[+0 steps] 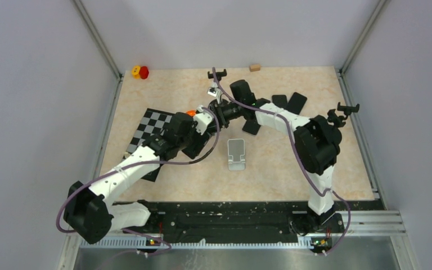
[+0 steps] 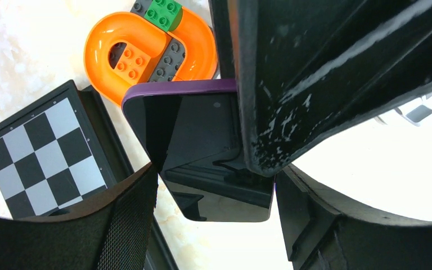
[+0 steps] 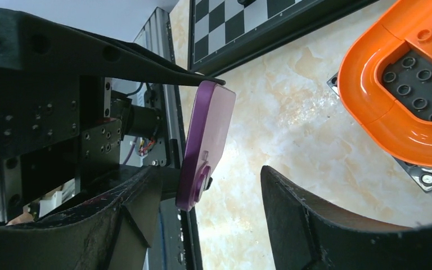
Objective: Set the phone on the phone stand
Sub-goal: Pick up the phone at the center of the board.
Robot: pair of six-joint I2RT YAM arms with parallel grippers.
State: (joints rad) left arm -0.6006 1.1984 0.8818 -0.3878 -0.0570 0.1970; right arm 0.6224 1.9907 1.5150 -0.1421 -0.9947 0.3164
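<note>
We see left gripper (image 2: 202, 174) clamped on phone (image 2: 202, 140), left of phone stand (image 1: 236, 154); right gripper (image 3: 211, 177) jaws apart astride it; we flag a drop if left releases before right grips.

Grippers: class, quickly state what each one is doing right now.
Left gripper: closed on the phone.
Right gripper: open, jaws either side of the phone, not gripping it.
</note>
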